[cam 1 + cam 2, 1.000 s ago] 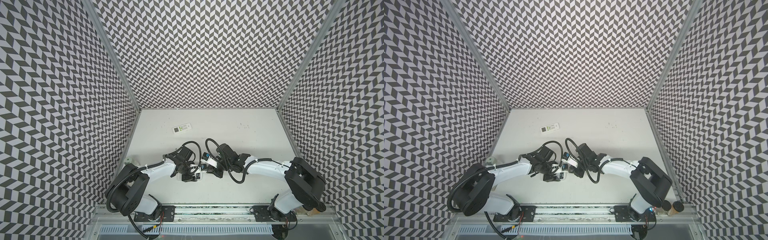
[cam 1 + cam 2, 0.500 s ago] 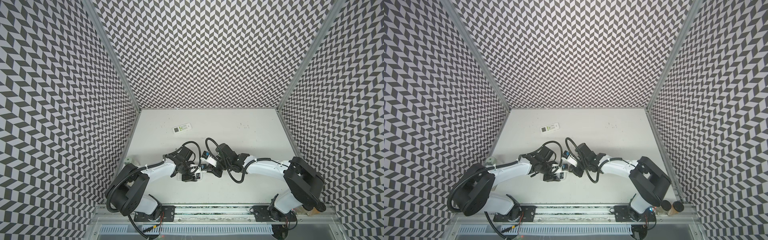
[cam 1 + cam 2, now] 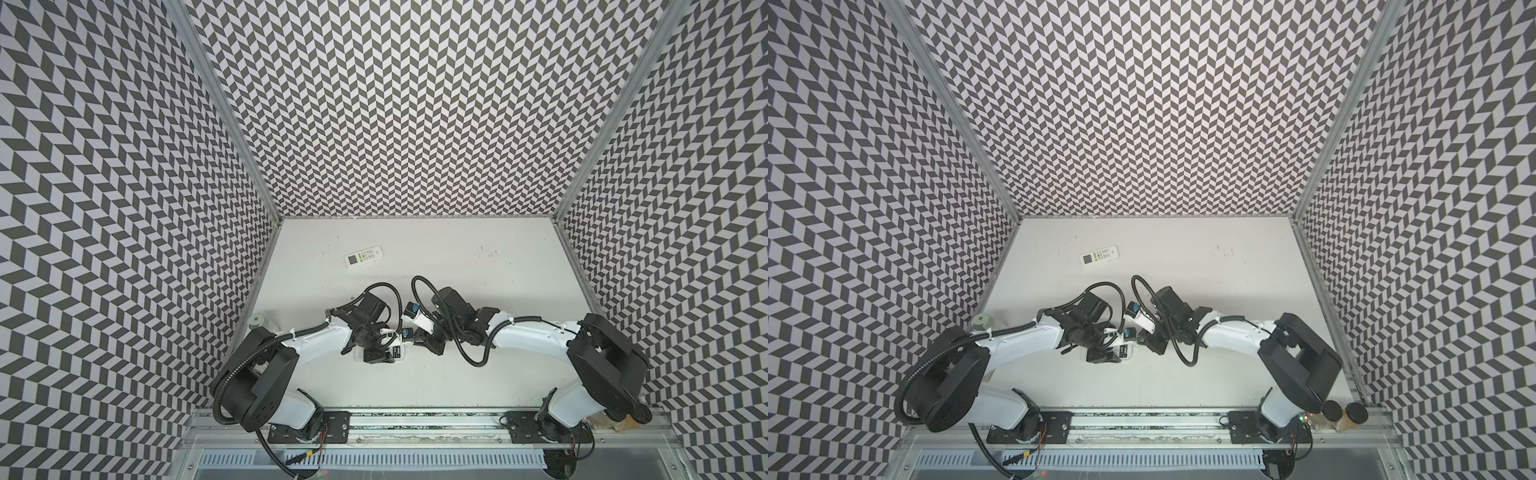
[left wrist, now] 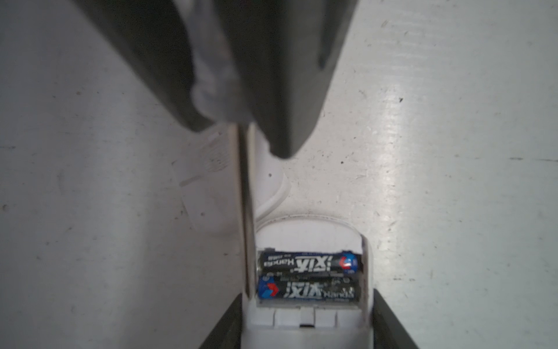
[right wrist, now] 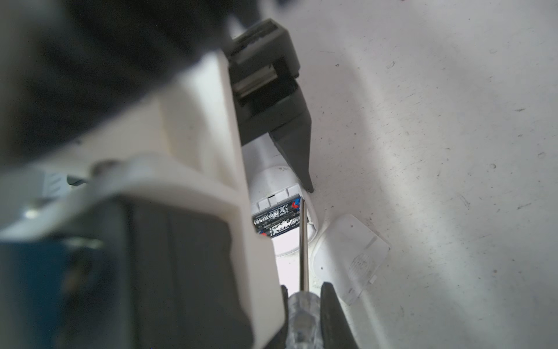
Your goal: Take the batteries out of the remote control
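At the open bay of the remote control (image 4: 302, 327), the right gripper (image 5: 305, 302), clenched on a screwdriver (image 5: 303, 241), sets its tip at the end of two black batteries (image 4: 308, 278) inside. The left gripper (image 4: 306, 320), jaws half-spread, clamps the remote's sides. The light, slick cells probably lift best end-first.

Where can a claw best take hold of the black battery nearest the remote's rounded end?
Probably its end by the screwdriver shaft, from above, once pried up: the battery lies sunk in the compartment, between its twin and a wall, so its sides are closed.
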`<action>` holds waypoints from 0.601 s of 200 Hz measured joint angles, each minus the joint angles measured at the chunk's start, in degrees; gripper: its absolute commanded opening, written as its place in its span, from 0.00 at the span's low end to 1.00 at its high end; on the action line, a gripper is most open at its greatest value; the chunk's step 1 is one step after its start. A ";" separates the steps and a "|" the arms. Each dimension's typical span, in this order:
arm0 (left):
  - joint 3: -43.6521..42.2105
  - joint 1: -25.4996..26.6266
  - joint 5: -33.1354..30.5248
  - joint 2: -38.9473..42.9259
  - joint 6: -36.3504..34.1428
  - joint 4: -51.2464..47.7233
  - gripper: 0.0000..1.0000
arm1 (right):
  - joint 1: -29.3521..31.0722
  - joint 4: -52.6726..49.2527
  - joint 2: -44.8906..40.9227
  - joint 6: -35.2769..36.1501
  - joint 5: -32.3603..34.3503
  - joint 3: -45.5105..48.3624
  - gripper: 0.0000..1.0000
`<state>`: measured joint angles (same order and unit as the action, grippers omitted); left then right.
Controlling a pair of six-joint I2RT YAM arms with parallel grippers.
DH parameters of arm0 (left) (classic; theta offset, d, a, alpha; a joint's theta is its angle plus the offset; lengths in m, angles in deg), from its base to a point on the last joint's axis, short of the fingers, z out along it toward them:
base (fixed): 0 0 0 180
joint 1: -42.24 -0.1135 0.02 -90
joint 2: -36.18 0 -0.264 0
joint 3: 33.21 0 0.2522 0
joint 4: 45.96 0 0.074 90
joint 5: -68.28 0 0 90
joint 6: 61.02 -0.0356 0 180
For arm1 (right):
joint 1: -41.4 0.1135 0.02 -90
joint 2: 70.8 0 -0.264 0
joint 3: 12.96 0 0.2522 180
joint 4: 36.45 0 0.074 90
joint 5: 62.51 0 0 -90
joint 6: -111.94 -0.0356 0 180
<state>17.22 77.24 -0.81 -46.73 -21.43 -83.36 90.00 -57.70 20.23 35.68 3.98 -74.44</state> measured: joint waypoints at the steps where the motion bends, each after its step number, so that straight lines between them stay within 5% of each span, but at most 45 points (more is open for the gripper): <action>1: 0.00 0.00 0.00 0.00 0.00 0.00 0.51 | 0.00 0.00 0.00 0.00 -0.07 0.00 0.00; 120: 0.00 0.26 -0.07 0.00 -0.11 0.04 0.51 | -0.44 -1.38 -1.51 -3.19 -1.62 1.42 0.00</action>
<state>17.22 77.50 -0.88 -46.73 -21.54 -83.32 89.56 -59.07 18.72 32.49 2.36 -73.02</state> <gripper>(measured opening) 0.534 0.158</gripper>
